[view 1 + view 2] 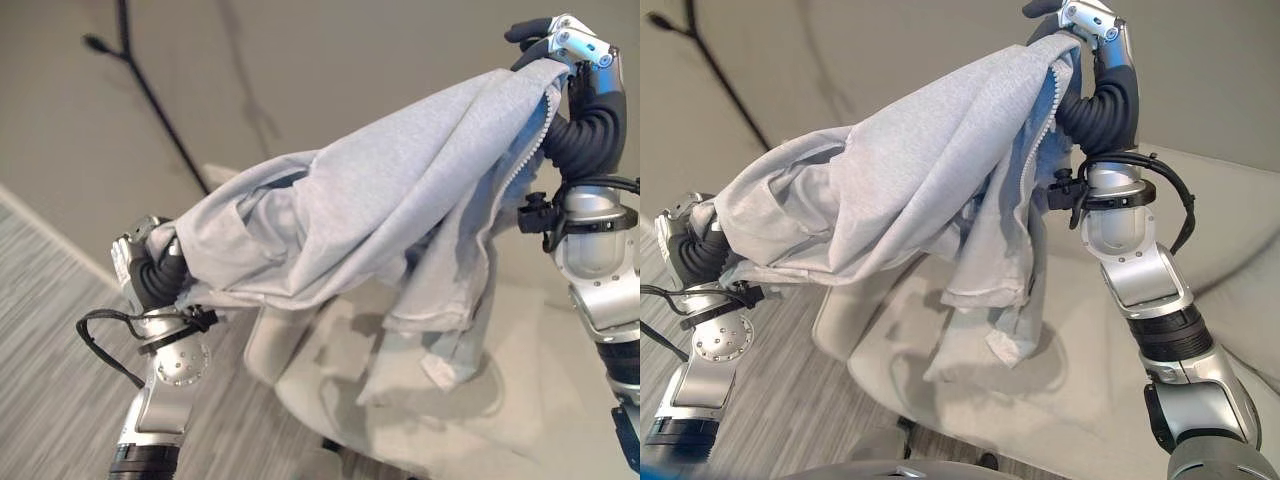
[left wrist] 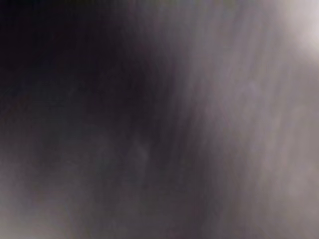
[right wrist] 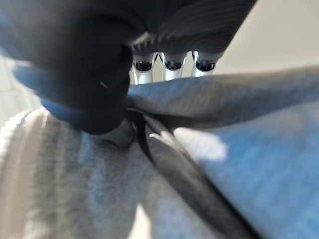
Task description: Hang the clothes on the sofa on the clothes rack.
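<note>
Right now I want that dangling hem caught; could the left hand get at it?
Probably not yet. The left hand sits under the grey zip jacket's low end, carrying it; the hem hangs nearer the right hand, which pinches the zipper edge up high above the sofa.

Living room, pale sofa (image 1: 1060, 400), plain wall (image 1: 300, 70), striped grey floor (image 1: 50, 400)

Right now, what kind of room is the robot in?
Probably a living room. There is a pale sofa below the grey zip-up jacket, a striped grey carpet, and a dark rack against the plain wall.
</note>
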### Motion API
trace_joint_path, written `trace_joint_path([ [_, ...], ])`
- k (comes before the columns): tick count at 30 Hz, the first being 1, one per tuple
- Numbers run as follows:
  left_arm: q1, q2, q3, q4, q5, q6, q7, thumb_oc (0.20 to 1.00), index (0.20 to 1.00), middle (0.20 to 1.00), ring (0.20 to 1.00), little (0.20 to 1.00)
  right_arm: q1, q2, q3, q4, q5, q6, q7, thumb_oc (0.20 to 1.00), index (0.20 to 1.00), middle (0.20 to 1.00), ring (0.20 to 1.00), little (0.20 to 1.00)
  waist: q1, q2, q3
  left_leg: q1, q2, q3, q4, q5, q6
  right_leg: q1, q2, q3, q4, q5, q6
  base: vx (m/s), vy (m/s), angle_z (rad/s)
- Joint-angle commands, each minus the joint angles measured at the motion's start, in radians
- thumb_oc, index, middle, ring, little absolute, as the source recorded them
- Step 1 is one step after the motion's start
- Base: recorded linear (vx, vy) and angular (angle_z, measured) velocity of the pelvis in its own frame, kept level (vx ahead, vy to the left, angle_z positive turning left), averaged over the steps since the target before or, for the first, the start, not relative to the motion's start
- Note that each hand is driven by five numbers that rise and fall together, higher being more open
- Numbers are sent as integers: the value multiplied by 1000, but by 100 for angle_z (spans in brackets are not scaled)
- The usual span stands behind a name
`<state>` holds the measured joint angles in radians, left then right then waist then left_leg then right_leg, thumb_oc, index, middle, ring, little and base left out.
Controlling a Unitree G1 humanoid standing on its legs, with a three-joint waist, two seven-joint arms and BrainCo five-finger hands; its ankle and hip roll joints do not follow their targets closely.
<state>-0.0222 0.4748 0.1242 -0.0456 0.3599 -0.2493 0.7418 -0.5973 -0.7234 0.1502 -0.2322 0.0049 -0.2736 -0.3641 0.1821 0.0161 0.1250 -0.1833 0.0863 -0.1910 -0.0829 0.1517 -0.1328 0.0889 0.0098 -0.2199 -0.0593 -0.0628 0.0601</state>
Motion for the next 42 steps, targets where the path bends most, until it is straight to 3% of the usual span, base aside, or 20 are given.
trace_joint_path([
  [1,-30,36,-33,-40,57,-47,16,200,200,200,200,200,-31,1,-83,-79,-58,-60,-51,200,200,200,200,200,-55,-86,-100,65,19,89,-4,-20,-20,-113,-69,14,0,30,44,-171,12,68],
  [5,-38,-8,-98,-36,53,-54,-7,200,200,200,200,200,-30,-23,-73,-104,-81,-55,-52,200,200,200,200,200,-86,-90,-123,198,118,159,-4,-44,-34,-116,-87,-7,-28,61,57,-102,107,38],
  [7,-38,-30,-134,-39,45,-62,-35,200,200,200,200,200,-25,-36,-69,-110,-85,-54,-49,200,200,200,200,200,-102,-84,-138,251,167,171,-4,-14,-50,-123,-98,-14,-28,75,66,-129,227,19],
  [10,-63,-66,-217,-17,13,-70,-72,200,200,200,200,200,-20,-45,-52,-87,-90,-34,-64,200,200,200,200,200,-131,-60,-158,305,250,163,-3,104,-95,-162,-138,-36,-26,115,92,-206,313,13],
  [13,-83,-75,-255,0,7,-73,-80,200,200,200,200,200,-11,-42,-46,-70,-94,-28,-76,200,200,200,200,200,-143,-49,-168,304,264,151,-4,112,-118,-186,-162,-44,-24,147,112,-216,310,47],
  [14,-102,-83,-279,9,4,-74,-81,200,200,200,200,200,-7,-39,-46,-63,-99,-24,-83,200,200,200,200,200,-147,-46,-169,292,263,142,-4,75,-123,-203,-179,-45,-23,166,127,-343,401,30],
  [15,-112,-85,-302,4,4,-79,-92,200,200,200,200,200,-5,-37,-47,-64,-113,-18,-90,200,200,200,200,200,-157,-39,-163,269,248,146,-4,-31,-113,-223,-206,-32,-22,199,147,-267,318,24],
  [16,-113,-85,-303,6,4,-79,-91,200,200,200,200,200,-5,-37,-47,-65,-114,-18,-90,200,200,200,200,200,-155,-40,-166,269,246,149,-4,-36,-110,-225,-208,-30,-23,199,150,-226,302,40],
  [17,-116,-87,-320,6,5,-78,-104,200,200,200,200,200,11,-28,-56,-65,-132,-5,-94,200,200,200,200,200,-161,-42,-165,272,236,171,-4,-120,-93,-231,-231,-19,-26,220,162,-369,582,23],
  [18,-135,-80,-359,20,29,-79,-106,200,200,200,200,200,66,10,-80,-76,-194,14,-116,200,200,200,200,200,-163,-57,-129,296,158,213,-4,-233,-32,-264,-313,10,-28,291,202,-513,721,16],
  [23,-140,-29,-345,28,81,-81,-93,200,200,200,200,200,155,85,-142,-76,-232,43,-135,200,200,200,200,200,-156,-101,-69,273,36,233,70,-284,47,-320,-370,98,-28,286,202,-334,433,3],
  [25,-125,-18,-325,29,72,-85,-85,200,200,200,200,200,169,78,-151,-71,-231,48,-139,200,200,200,200,200,-162,-107,-55,235,-7,231,109,-283,76,-302,-344,128,-28,270,187,-233,359,8],
  [26,-105,-13,-327,24,74,-92,-100,200,200,200,200,200,207,55,-182,-73,-228,43,-128,200,200,200,200,200,-172,-111,-53,215,-46,211,131,-279,101,-258,-282,167,17,224,142,-83,255,15],
  [27,-105,-13,-328,24,73,-92,-100,200,200,200,200,200,209,55,-183,-74,-227,43,-127,200,200,200,200,200,-171,-110,-56,217,-45,210,129,-284,101,-258,-281,168,20,217,143,-79,264,41],
  [30,-70,-18,-337,34,50,-92,-135,200,200,200,200,200,246,16,-220,-91,-214,25,-108,200,200,200,200,200,-170,-123,-73,212,-82,210,112,-263,123,-222,-155,170,116,124,93,-51,186,54],
  [31,-70,-18,-337,34,49,-92,-136,200,200,200,200,200,246,16,-221,-91,-213,25,-108,200,200,200,200,200,-170,-122,-76,215,-80,209,109,-267,123,-222,-154,170,116,117,94,-20,141,9],
  [33,-58,-24,-343,35,24,-83,-173,200,200,200,200,200,254,1,-213,-95,-189,8,-90,200,200,200,200,200,-165,-140,-104,228,-103,222,76,-252,131,-179,-53,156,135,56,61,41,101,-10],
  [35,-78,-46,-363,48,11,-84,-189,200,200,200,200,200,268,-8,-223,-95,-184,-1,-91,200,200,200,200,200,-175,-162,-113,230,-129,209,52,-246,137,-171,28,229,145,36,46,35,55,-24],
  [39,-110,-89,-416,61,-40,-89,-215,200,200,200,200,200,280,10,-227,-112,-178,-4,-104,200,200,200,200,200,-171,-180,-103,222,-151,177,70,-251,142,-167,48,297,131,59,25,59,-14,-7],
  [42,-102,-93,-428,45,-76,-92,-241,200,200,200,200,200,287,20,-217,-120,-180,2,-96,200,200,200,200,200,-169,-173,-104,225,-148,163,87,-271,141,-154,45,298,112,72,24,137,-62,19],
])
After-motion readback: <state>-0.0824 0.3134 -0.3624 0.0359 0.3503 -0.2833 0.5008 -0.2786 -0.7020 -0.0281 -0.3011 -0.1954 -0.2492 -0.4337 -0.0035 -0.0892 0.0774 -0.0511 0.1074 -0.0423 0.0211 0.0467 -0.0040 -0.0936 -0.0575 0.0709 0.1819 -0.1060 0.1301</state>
